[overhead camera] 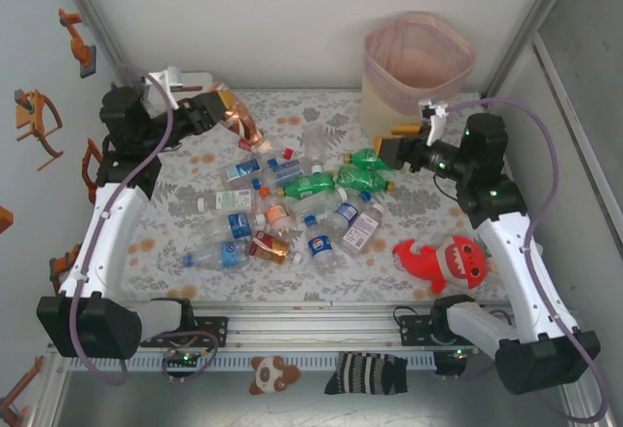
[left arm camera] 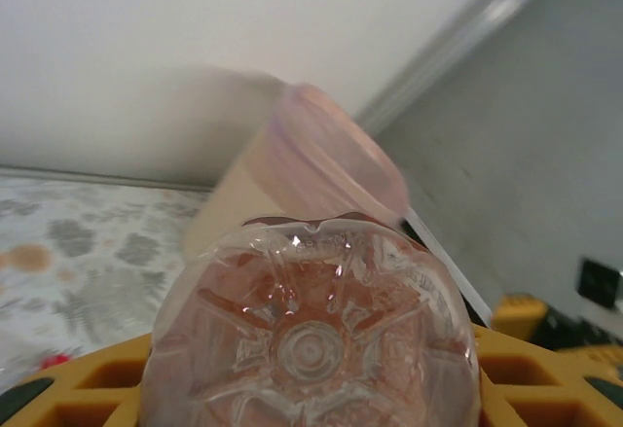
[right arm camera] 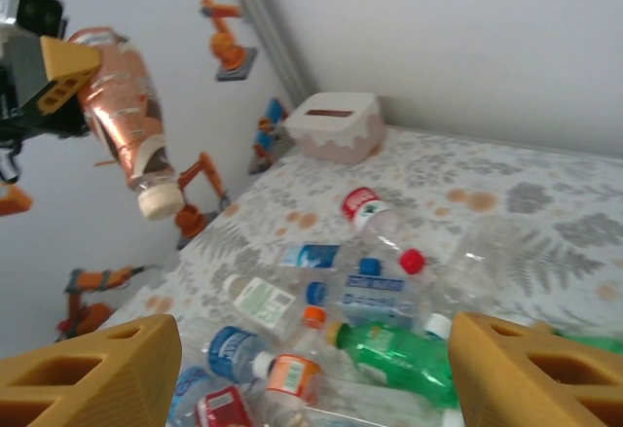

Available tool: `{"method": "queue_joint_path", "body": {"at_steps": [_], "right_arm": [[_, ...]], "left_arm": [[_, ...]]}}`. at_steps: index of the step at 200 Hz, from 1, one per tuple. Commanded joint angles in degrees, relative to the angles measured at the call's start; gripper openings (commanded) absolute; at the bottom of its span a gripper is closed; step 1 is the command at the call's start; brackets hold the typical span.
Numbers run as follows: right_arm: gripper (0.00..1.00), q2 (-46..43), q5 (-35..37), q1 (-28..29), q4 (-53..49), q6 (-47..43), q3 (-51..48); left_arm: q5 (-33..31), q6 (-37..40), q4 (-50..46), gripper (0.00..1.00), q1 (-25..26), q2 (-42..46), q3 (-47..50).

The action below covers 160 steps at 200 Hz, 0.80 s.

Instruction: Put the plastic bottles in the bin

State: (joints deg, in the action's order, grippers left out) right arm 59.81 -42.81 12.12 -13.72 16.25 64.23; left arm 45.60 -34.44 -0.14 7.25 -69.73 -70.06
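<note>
Copper-labelled bottle (overhead camera: 240, 122), likely light, crushable and slick, hangs cap-down above the far-left bench (overhead camera: 428, 218), left tool (overhead camera: 224, 112) clamped round its base end, right tool (overhead camera: 387, 152) wide above the pile (overhead camera: 292, 208), bin (overhead camera: 419, 62) far right.

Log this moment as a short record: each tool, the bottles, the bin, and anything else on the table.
left tool: shut on a copper-labelled bottle, held above the table, cap pointing down
right tool: open and empty, over the edge of the heap near the green bottles
loose bottles: lying in a heap mid-table
bin: upright at the far right corner
other: red shark toy at near right; white box by the far wall
</note>
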Motion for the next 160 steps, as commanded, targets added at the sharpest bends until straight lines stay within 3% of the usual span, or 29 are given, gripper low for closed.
{"method": "queue_joint_path", "body": {"at_steps": [1,78,160], "right_arm": [[0.72,2.1,-5.0,3.6,1.8,-2.6,4.0],[0.72,9.7,-12.2,16.7,-0.4,-10.6,11.4],[0.68,18.0,-12.6,26.1,-4.0,-15.0,17.0]], "left_arm": [[8.5,6.6,5.5,0.38,3.7,0.8,-3.4],[15.4,16.2,5.4,0.38,15.3,1.7,-7.9],[16.4,19.2,4.5,0.38,18.9,0.8,-9.8]]}}
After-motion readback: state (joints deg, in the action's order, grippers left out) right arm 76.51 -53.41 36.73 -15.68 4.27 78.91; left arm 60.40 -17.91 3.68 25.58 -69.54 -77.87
